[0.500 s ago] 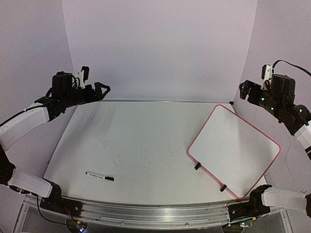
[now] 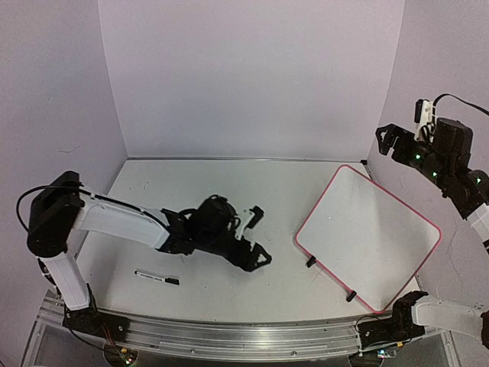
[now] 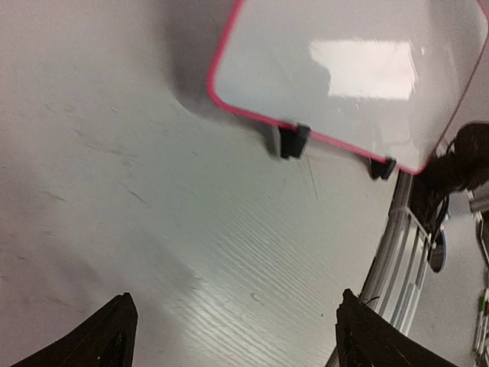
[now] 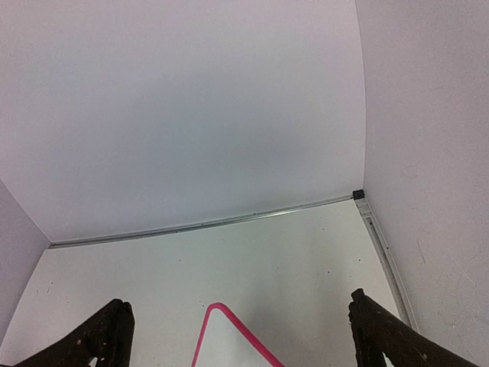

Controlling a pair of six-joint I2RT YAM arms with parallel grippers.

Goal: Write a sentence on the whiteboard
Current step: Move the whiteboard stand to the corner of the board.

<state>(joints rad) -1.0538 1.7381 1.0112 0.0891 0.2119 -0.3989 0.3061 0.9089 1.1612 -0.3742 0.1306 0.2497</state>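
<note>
Likely light, stiff and slick, the whiteboard (image 3: 344, 99) lies ahead of the left gripper (image 3: 238, 336), fingers wide apart and empty; pinch the board's thin frame edge

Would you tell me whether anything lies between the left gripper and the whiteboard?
Nothing visible does. Only bare table separates the open left gripper from the whiteboard. The marker lies on the other side of that arm, near the front edge, out of the way.
</note>
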